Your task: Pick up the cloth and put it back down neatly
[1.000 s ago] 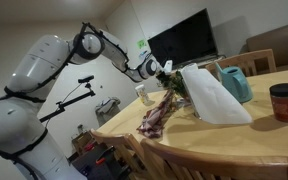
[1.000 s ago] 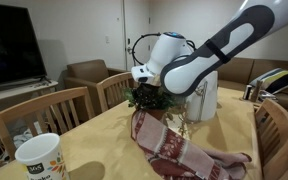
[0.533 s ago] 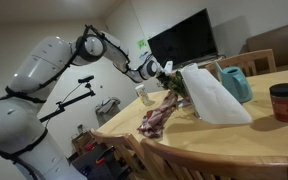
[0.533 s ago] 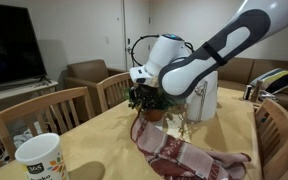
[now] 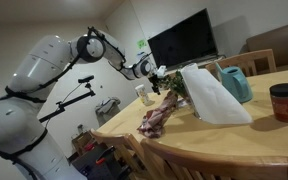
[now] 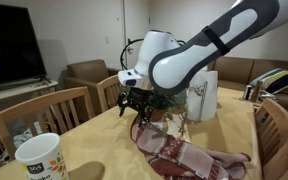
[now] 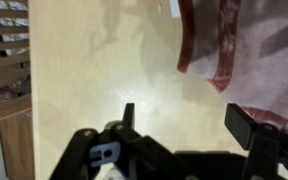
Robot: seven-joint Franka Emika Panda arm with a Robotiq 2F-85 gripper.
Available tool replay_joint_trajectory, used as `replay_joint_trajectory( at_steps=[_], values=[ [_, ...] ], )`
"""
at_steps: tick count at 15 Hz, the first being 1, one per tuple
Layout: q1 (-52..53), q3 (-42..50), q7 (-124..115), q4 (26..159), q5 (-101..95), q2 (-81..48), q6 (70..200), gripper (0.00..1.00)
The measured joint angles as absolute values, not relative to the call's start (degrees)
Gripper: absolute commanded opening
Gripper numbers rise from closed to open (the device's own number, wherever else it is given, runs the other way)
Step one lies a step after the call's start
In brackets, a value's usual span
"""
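The cloth is red and white patterned and lies in a rumpled strip on the wooden table; it also shows in an exterior view and at the top right of the wrist view. My gripper hovers open well above the table beside the cloth's far end, seen also in an exterior view. In the wrist view the gripper has its jaws wide apart over bare tabletop, with nothing between them and the cloth's edge just by one finger.
A white object and a small plant stand behind the cloth. A paper cup, a black-lidded jar, a teal container and a roll of white paper towels sit on the table. Wooden chairs ring it.
The gripper has opened. The gripper has shifted sideways away from the cloth.
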State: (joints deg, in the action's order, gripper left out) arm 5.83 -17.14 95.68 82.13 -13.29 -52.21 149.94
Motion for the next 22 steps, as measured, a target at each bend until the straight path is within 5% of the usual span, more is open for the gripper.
replay_joint_trajectory(
  at_steps=[12,22],
  values=[
    [4.70,-17.78,104.19,82.08,-7.21,-41.20,98.78,1.00],
    [6.08,-16.38,115.86,82.09,-8.33,-42.91,88.40,1.00]
  ],
)
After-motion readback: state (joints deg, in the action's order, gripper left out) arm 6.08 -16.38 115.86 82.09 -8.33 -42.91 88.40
